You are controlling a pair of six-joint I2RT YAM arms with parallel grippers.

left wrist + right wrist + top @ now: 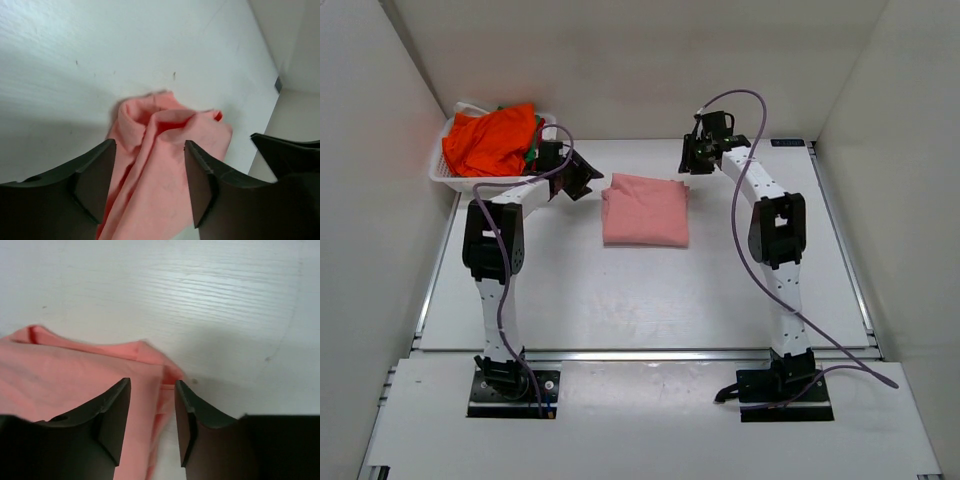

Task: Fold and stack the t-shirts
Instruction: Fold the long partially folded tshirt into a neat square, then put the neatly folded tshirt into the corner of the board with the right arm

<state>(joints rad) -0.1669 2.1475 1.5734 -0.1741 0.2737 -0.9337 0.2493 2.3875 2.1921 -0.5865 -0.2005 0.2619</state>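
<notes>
1. Salmon-pink soft cloth t-shirt (645, 210): folded into a rough rectangle, lying flat on the white table (620, 310) at the middle of the far half, between the 2 grippers. In the left wrist view, a rolled collar edge and loose folds show at its far end. In the right wrist view, 1 corner shows with layered edges.

2. Bright orange cloth t-shirt (488, 142): unfolded and heaped in the white slotted plastic basket (440, 172) at the far left corner of the table. It stands above the rim. It is well apart from the pink shirt.

3. Scrap of green cloth (531, 152): tucked at the right side of the orange heap, inside the same basket.

4. Left gripper (150, 145): just beside the left edge of the pink shirt, between it and the basket. The 2 dark fingers stand wide apart. Pink cloth shows through the gap, lying below them. Nothing is clamped.

5. Right gripper (152, 384): near the far right corner of the pink shirt. The jaws are parted by a narrower gap than the left pair. The shirt's corner shows beneath the gap, not pinched. Whether the fingertips touch the cloth cannot be told.

6. Purple cable (745, 95): looped above the right arm.
</notes>
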